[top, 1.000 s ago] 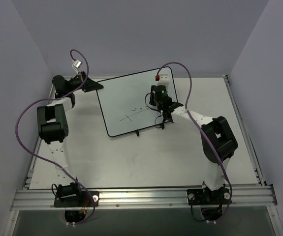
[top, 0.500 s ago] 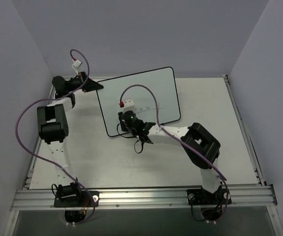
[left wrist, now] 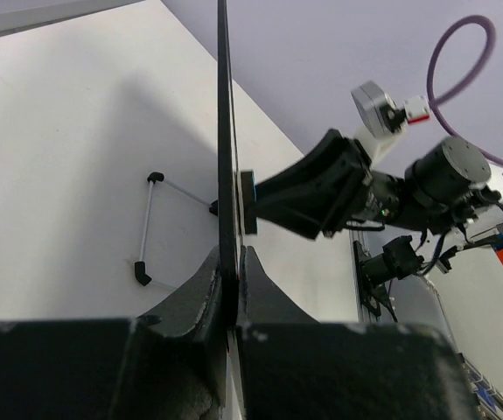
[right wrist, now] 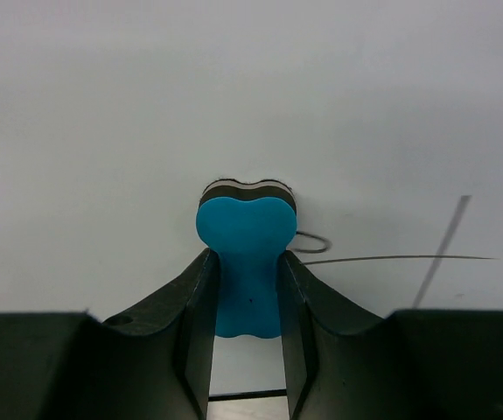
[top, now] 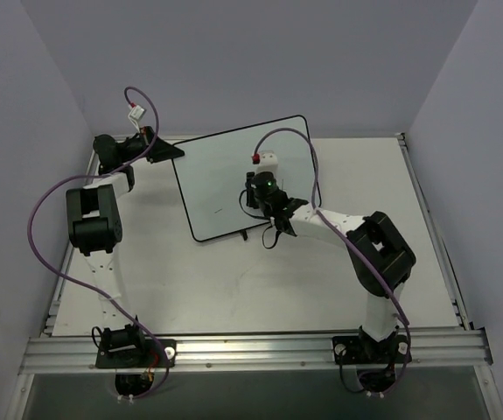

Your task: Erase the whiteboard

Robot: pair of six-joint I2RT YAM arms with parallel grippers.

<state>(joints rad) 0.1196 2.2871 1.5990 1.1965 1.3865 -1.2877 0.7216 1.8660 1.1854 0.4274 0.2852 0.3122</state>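
— White gloss inside a thin black frame: that's the whiteboard (top: 220, 179)? Where is it sitting?

— Toward the back of the counter (top: 234, 289), a little left of the middle, turned at an angle between the two arms. One small black foot (top: 245, 234) shows at its near edge.

— Any writing on it?

— A few thin dark strokes (right wrist: 391, 258). The right wrist camera shows a small loop, a long faint line and a slanted one, all just right of the eraser (right wrist: 245, 223).

— What sort of eraser?

— A blue block with a dark felt layer on its far end. That felt lies flat against the board's face. The right claw (right wrist: 245, 262) is clenched on it, one finger on each side of the blue.

— And the other arm?

— The left claw (left wrist: 231, 267) is pinched onto the board's black edge, up at the far left corner. Its camera looks along the board edge-on, so the frame is a dark line running up the view. The wire feet (left wrist: 146, 229) are on one side of that line, and the right claw with the eraser is on the other, touching the board.
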